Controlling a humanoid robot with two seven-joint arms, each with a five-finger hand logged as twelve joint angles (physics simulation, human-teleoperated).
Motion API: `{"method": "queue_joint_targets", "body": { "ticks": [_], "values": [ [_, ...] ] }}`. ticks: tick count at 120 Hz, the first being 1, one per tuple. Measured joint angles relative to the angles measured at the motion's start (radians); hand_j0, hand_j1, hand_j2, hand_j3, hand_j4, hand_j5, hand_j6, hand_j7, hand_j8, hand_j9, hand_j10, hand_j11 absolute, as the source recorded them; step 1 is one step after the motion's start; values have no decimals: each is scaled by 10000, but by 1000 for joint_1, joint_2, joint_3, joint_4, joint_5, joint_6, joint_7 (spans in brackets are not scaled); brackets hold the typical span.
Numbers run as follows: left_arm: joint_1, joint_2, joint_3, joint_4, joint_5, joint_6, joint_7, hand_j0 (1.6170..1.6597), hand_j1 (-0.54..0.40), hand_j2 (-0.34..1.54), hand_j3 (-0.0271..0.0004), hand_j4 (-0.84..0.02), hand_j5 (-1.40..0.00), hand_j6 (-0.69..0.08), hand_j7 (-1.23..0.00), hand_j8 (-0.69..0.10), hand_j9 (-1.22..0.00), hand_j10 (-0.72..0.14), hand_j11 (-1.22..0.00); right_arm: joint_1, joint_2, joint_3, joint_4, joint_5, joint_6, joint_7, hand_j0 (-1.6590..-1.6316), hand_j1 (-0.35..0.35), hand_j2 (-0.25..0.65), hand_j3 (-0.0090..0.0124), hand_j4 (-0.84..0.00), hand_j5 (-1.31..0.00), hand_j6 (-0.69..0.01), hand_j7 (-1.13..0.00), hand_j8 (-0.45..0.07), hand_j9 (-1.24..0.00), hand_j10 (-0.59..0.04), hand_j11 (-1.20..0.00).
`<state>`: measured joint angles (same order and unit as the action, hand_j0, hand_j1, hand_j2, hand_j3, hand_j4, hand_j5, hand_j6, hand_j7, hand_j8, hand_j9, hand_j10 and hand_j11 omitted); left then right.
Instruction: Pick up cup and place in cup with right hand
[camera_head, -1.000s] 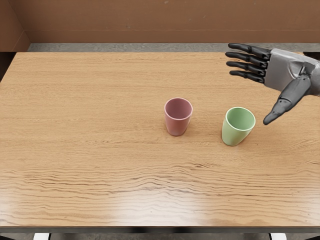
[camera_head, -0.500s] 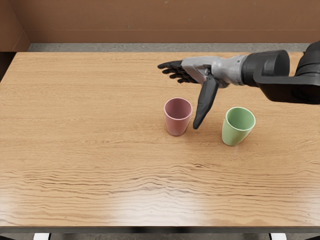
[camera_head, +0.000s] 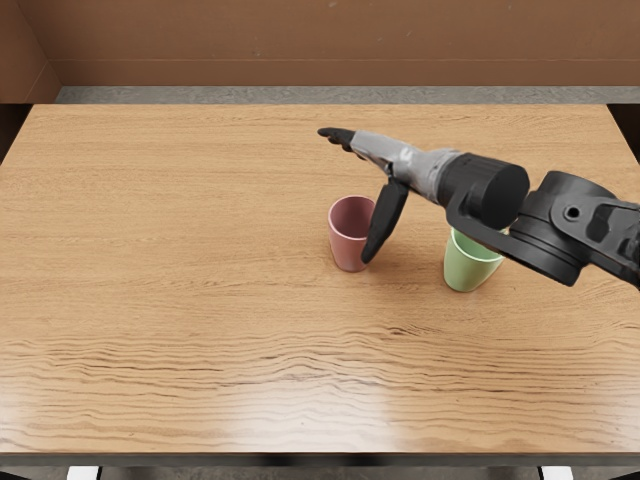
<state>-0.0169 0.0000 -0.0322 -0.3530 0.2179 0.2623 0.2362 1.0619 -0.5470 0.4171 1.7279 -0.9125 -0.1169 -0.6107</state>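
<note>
Right hand (camera_head: 392, 160) now nearer the plain, tapered pink cup (camera_head: 346, 240).

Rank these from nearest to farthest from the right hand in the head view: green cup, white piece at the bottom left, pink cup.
From the right hand:
1. Pink cup, just below it in view
2. Green cup, lower right
3. White piece, far bottom left

The pink cup (camera_head: 346, 252) stands upright at the near side of the right hand (camera_head: 388, 158), its rim partly hidden by the thumb (camera_head: 384, 222). The tapered light-green cup (camera_head: 466, 270), also upright, stands right of the hand, its rim partly covered by the arm (camera_head: 560, 228).
</note>
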Motion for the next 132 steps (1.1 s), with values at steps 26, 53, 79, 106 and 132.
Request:
{"method": "queue_joint_targets", "body": {
  "ticks": [26,53,79,106,132],
  "values": [
    [0,0,0,0,0,0,0,16581,3490,-1,0,0,0,1,0,1,0,1,0,-3,71,-47,-85,-35,-110,0,-16581,-3491,11,0,-12,-2,-21,0,-15,-2,-10,-1],
    [0,0,0,0,0,0,0,16581,3490,-1,0,1,0,1,0,1,0,1,0,-11,115,-76,-148,-39,-127,0,-16581,-3491,11,0,-12,-3,-21,-1,-15,-3,-10,-2],
    [0,0,0,0,0,0,0,16581,3490,-1,0,1,0,1,0,1,0,1,0,-17,154,-86,-192,-40,-130,0,-16581,-2995,-72,0,-428,-545,-437,-543,-432,-544,-427,-544],
    [0,0,0,0,0,0,0,16581,3490,-1,0,1,0,1,0,1,0,1,0,-32,158,-92,-198,-40,-130,0,-16581,-2276,-192,0,-1030,-1326,-1040,-1324,-1034,-1326,-1028,-1325],
    [0,0,0,0,0,0,0,16581,3490,-1,0,1,0,1,0,1,0,1,0,-38,151,-96,-198,-40,-130,0,-16581,-1863,-260,0,-1375,-1774,-1385,-1772,-1379,-1773,-1373,-1773]
  ]
}}
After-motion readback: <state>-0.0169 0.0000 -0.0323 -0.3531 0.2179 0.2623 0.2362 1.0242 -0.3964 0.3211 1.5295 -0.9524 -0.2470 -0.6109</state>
